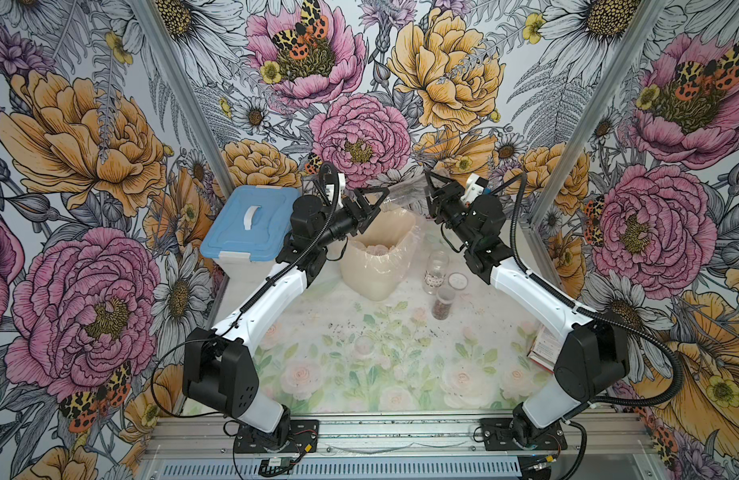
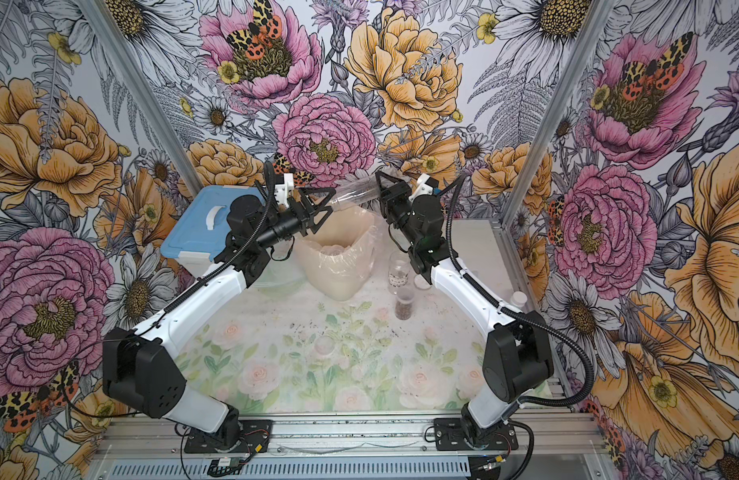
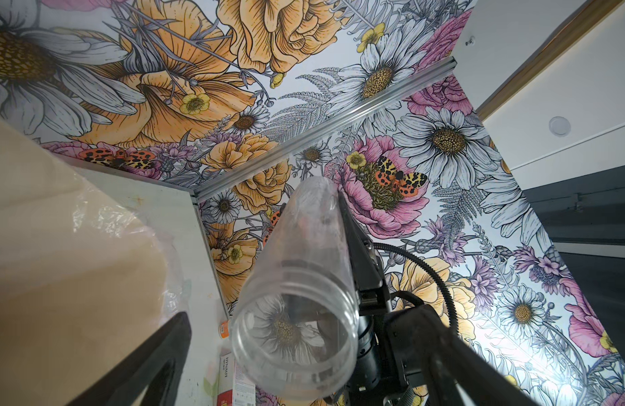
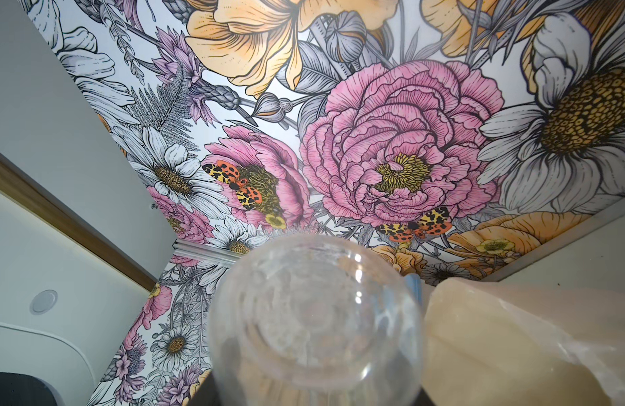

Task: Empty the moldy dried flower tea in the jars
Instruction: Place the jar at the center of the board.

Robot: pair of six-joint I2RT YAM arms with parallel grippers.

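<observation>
My right gripper (image 1: 429,193) (image 4: 318,386) is shut on the base end of a clear lidless jar (image 1: 405,192) (image 2: 355,192) (image 4: 318,316). It holds the jar lying sideways above the lined bin (image 1: 361,278), and the jar looks almost empty. The jar's open mouth (image 3: 293,334) points at my left gripper (image 1: 378,205) (image 3: 311,362), which stands open with its fingers (image 3: 159,355) on either side of the mouth. On the table stand a taller labelled jar (image 1: 435,272) and a small jar (image 1: 443,303) holding dried flower tea (image 1: 441,311).
A blue-lidded box (image 1: 247,224) stands back left. Loose round lids lie mid-table (image 1: 364,345) and by the jars (image 1: 458,281). A red-and-white carton (image 1: 544,347) and a white-capped bottle (image 2: 518,298) sit at the right. Dark specks are scattered on the floral tabletop (image 1: 359,374).
</observation>
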